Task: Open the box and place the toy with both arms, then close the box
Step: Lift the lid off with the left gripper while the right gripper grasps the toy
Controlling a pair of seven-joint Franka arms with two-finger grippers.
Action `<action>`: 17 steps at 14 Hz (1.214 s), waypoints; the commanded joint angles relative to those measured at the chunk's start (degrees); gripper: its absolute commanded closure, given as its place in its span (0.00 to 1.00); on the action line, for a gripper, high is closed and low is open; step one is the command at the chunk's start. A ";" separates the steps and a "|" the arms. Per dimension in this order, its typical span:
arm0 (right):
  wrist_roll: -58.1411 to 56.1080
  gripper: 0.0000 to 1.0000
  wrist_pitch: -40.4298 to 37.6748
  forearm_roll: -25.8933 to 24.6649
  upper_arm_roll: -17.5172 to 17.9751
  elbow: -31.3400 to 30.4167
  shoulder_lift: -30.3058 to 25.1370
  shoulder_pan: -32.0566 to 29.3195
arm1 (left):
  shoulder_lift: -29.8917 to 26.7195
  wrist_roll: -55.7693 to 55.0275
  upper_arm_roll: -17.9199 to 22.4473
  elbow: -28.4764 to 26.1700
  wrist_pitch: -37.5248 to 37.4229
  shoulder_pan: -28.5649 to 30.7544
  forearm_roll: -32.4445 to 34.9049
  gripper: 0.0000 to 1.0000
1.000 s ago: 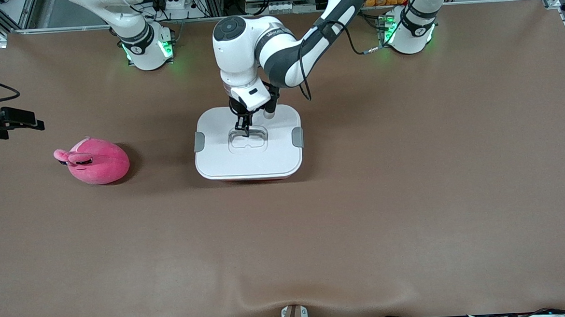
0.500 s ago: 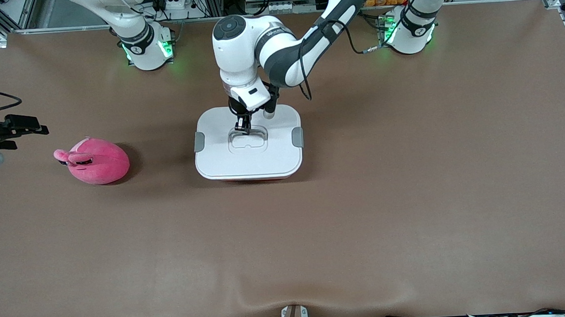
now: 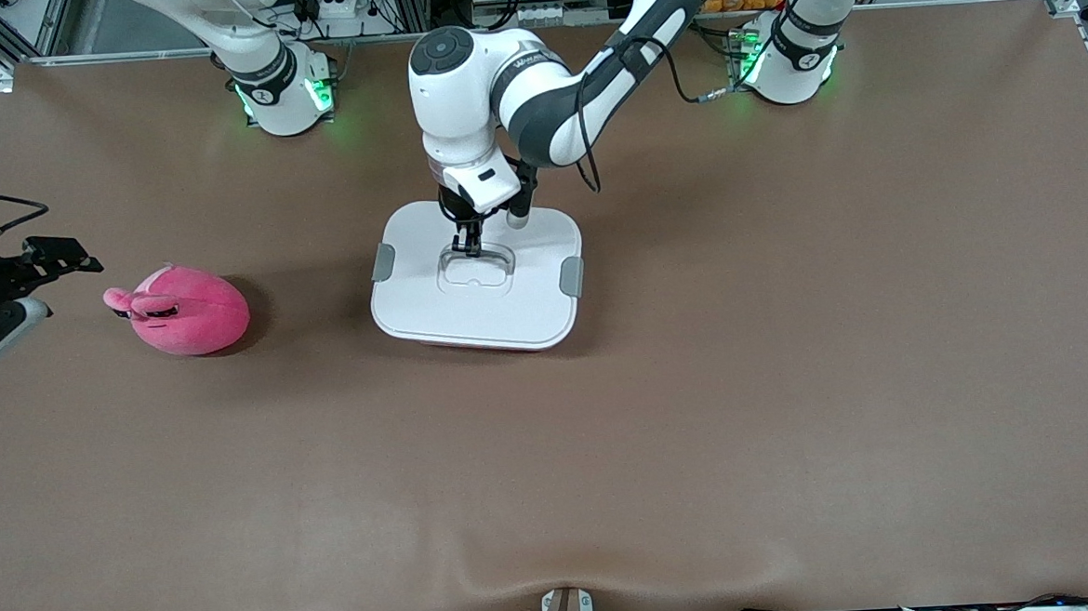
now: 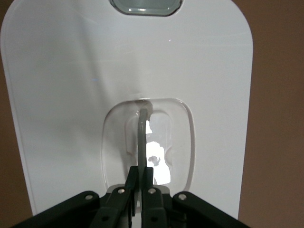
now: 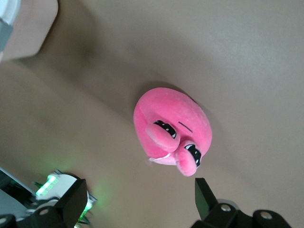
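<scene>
The box (image 3: 476, 286) stands mid-table; its white lid sits slightly askew, with a sliver of the pink tub (image 3: 472, 345) showing under the edge nearest the camera. My left gripper (image 3: 468, 247) is shut on the clear handle (image 3: 474, 258) in the lid's recess; the left wrist view shows the fingers (image 4: 135, 178) pinching the raised handle (image 4: 141, 128). The pink plush toy (image 3: 186, 310) lies toward the right arm's end of the table. My right gripper (image 3: 49, 271) hangs open and empty just beside it; in the right wrist view the toy (image 5: 173, 128) lies ahead of the spread gripper (image 5: 140, 197).
Grey clips (image 3: 382, 262) (image 3: 571, 276) sit on the lid's two short sides. A corner of the box (image 5: 23, 23) shows in the right wrist view. The brown table (image 3: 699, 428) stretches wide around the box and toy.
The lid has twisted and tilted a little with my left gripper holding the handle. My right gripper has moved in toward the toy.
</scene>
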 commanded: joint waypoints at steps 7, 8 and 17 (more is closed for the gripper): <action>-20.75 0.00 11.59 -3.19 0.43 -9.33 -0.90 0.00 | -1.08 -5.44 2.02 -0.36 -0.84 -0.65 1.22 1.00; -22.33 0.00 12.56 -3.19 0.43 -10.21 -0.89 0.00 | -1.25 -5.62 2.02 -0.36 -0.84 -0.56 1.22 1.00; -31.57 0.00 24.52 -6.96 0.43 -21.37 -2.47 3.34 | -7.58 -2.38 11.06 -0.62 -3.12 4.26 1.31 1.00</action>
